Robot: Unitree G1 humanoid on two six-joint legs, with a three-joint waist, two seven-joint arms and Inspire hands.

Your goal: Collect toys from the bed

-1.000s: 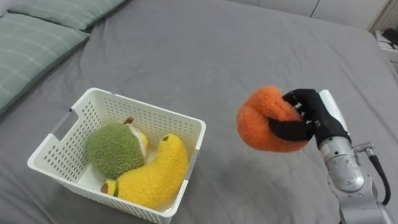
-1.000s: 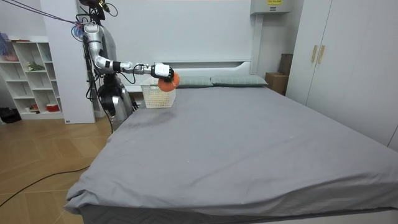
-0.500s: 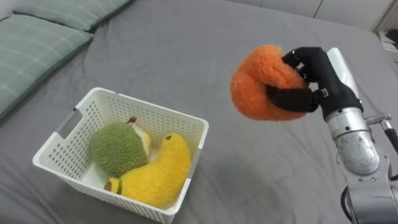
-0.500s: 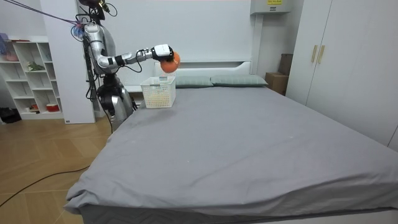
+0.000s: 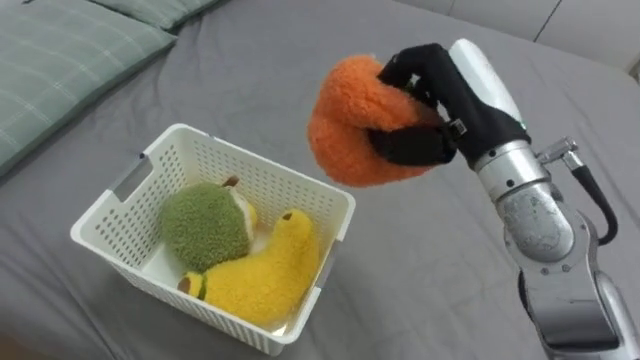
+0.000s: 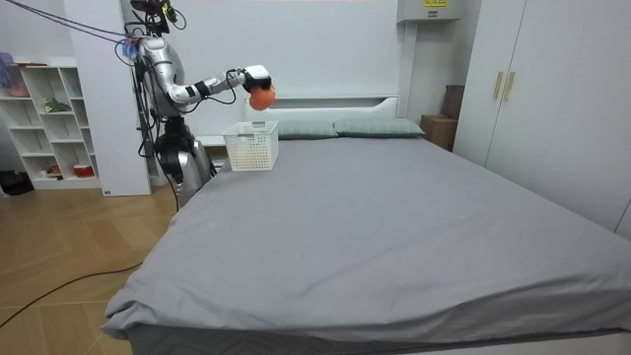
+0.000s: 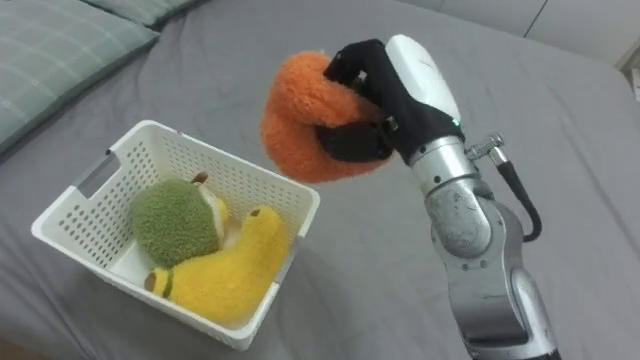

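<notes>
Left eye view: right hand clutches the orange toy over the basket's far rim, near the bed's head corner. Released here, it could clip the rim and tumble onto the bed.

A home bedroom: grey-sheeted bed, pillows at its far end, white wardrobe at the room view's right, shelves left.

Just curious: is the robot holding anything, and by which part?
Its right hand holds the orange plush toy, fingers and thumb curled into the toy's right side, lifted near the white basket.
</notes>
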